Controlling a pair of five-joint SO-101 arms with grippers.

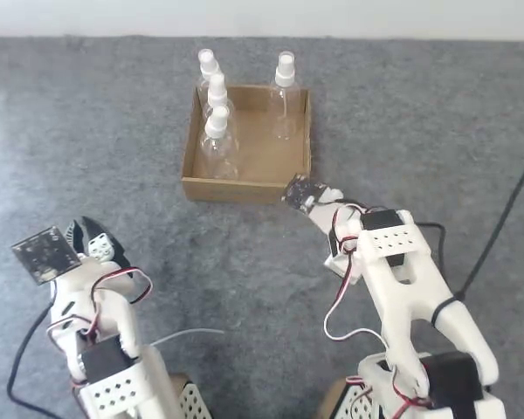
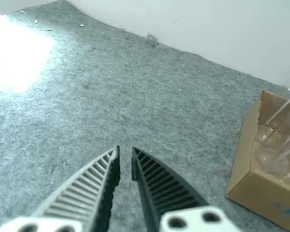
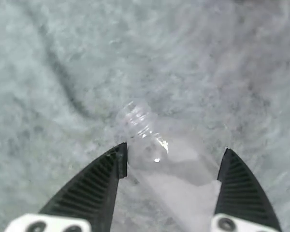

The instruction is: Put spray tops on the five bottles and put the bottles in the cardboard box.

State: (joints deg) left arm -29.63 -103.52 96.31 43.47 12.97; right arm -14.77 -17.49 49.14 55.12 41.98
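Note:
A clear bottle (image 3: pixel 157 154) with a bare threaded neck and no spray top lies on its side on the grey carpet. My right gripper (image 3: pixel 175 150) is open, one finger on each side of the bottle's shoulder. In the high view the right arm (image 1: pixel 389 249) stretches toward the near right corner of the cardboard box (image 1: pixel 244 188). Several clear bottles with white spray tops (image 1: pixel 216 127) stand upright in the box. My left gripper (image 2: pixel 125 150) is shut and holds nothing; it hangs over bare carpet at the near left (image 1: pixel 92 234), well away from the box (image 2: pixel 261 179).
A thin white tube (image 1: pixel 188 333) lies on the carpet between the two arm bases. A dark cable (image 1: pixel 498 231) runs across the carpet at the right. Open carpet lies to the left and right of the box.

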